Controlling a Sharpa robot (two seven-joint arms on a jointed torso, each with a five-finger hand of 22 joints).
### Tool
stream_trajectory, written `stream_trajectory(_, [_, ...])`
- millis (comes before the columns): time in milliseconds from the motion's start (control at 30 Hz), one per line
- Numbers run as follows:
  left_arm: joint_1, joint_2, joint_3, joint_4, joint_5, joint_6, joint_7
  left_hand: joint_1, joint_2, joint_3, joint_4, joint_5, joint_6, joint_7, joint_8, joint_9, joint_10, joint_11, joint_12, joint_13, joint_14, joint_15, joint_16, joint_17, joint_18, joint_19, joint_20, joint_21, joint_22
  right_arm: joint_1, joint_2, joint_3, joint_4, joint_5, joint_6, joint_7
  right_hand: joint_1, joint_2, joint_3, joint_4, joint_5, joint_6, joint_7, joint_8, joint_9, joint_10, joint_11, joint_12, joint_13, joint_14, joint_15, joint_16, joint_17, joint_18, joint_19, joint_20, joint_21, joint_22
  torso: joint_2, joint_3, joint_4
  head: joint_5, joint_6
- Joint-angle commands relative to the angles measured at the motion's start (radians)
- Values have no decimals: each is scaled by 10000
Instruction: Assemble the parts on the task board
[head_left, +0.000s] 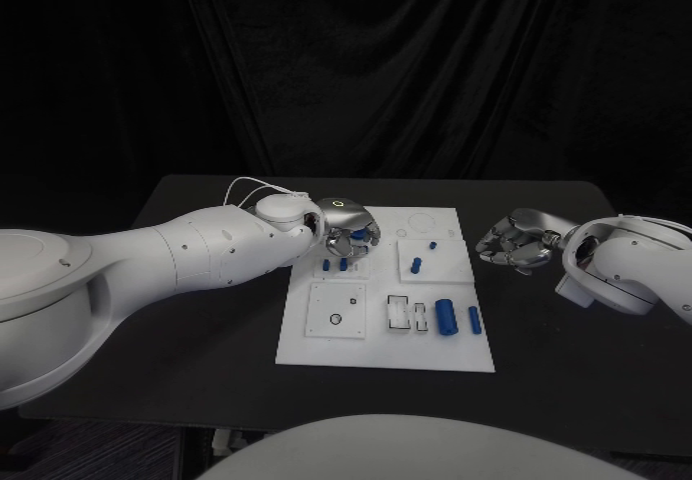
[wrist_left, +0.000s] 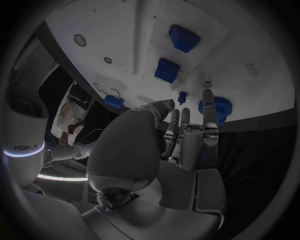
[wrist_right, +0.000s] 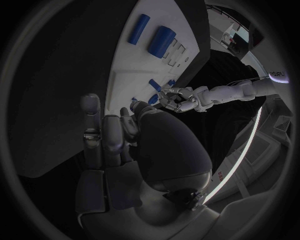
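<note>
The flat white rectangular task board (head_left: 387, 335) lies mid-table on the black table (head_left: 202, 330), carrying small blue plastic parts: a thick blue cylinder (head_left: 447, 317) and a thinner blue rod (head_left: 475, 320) lie side by side near the board's right edge, long axes running front to back. The silver left hand (head_left: 346, 232) hovers over the board's far left area, its fingers (wrist_left: 209, 107) curled loosely near a round blue knurled piece (wrist_left: 215, 107), possibly touching it. The right hand (head_left: 515, 241) hangs beside the board's right edge, fingers curled in, holding nothing.
</note>
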Motion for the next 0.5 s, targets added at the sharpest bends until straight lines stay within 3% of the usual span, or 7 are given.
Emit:
stream_trajectory(33, [-26, -5, 11, 23, -42, -486, 175, -36, -17, 3, -134, -1, 108, 37, -59, -49, 131, -32, 125, 17, 5, -19, 22, 226, 52, 104, -31, 8, 2, -24, -5, 5, 17, -13, 104, -102, -7, -86, 49, -14, 58, 41, 6, 44, -10, -77, -7, -64, -21, -43, -27, -45, -17, 175, -30, -21, -58, 449, -5, -3, -12, 2, 2])
stream_trajectory(133, [-28, -48, 11, 51, -42, -867, 336, 3, 13, -46, -344, -2, 255, 99, -154, -170, 4, -140, 720, 478, -734, -61, -295, -766, 52, 33, -73, 0, -2, -24, -3, 5, 12, -13, 119, -110, -7, -86, 49, -14, 58, 41, 6, 44, -10, -77, -7, -64, -21, -43, -27, -45, -17, 175, -30, -21, -58, 449, -3, -1, -3, -18, 2])
stream_trajectory(167, [-29, -66, 11, 69, -42, -993, 384, -48, 25, -114, -424, -20, 334, 80, -220, -247, -224, -96, 1214, 902, -1308, -21, -517, -1366, 17, -832, 94, 18, 39, -24, -5, 5, 10, -13, 124, -112, -7, -86, 49, -14, 58, 41, 6, 44, -10, -77, -7, -64, -21, -43, -27, -45, -17, 175, -30, -21, -58, 449, -6, -2, 2, -25, 2])
stream_trajectory(267, [-29, -127, 12, 131, -42, -1263, 510, -72, 25, -165, -554, -49, 374, 88, -311, -330, -516, -121, 1802, 1423, -2610, 89, -1011, -2605, 77, -1141, 155, -2, 1, -24, -11, 5, 6, -13, 132, -114, -6, -87, 56, -16, 62, 39, 5, 44, -11, -82, -7, -69, -26, -51, -27, -60, -34, 178, -37, -21, -82, 444, -8, -1, 2, -32, 2])
stream_trajectory(367, [-28, -217, 12, 219, -42, -1505, 656, -133, 30, -208, -677, -111, 420, 87, -388, -400, -1011, -99, 2414, 2007, -2921, 199, -695, -2133, 61, -1727, 318, -20, -3, -24, -12, 5, 2, -13, 137, -115, -6, -87, 56, -16, 62, 39, 5, 44, -11, -82, -7, -69, -26, -51, -27, -60, -34, 178, -37, -21, -82, 444, -1, -3, -2, -30, 2])
stream_trajectory(400, [-27, -252, 12, 249, -42, -1604, 727, -224, 8, -250, -717, -160, 407, 44, -427, -430, -1355, -119, 2646, 2251, -3332, 220, -476, -1829, 58, -2607, 605, 65, 84, -24, -14, 5, 3, -13, 138, -115, -6, -87, 56, -16, 62, 39, 5, 44, -11, -82, -7, -69, -26, -51, -27, -60, -34, 178, -37, -21, -82, 444, -1, -5, 3, -39, 2])
stream_trajectory(500, [-17, -381, 13, 366, -42, -1985, 991, -221, -13, -163, -913, -521, 380, -60, -418, -434, -1847, -266, 2979, 2538, -4200, 156, -82, -1529, 41, -3586, 587, 0, 10, -24, -24, 5, 7, -13, 147, -117, -3, -95, 66, -22, 66, 32, 5, 41, -15, -99, -8, -86, -45, -58, -28, -71, -44, 182, -46, -22, -115, 437, -10, 0, 13, -67, 2])
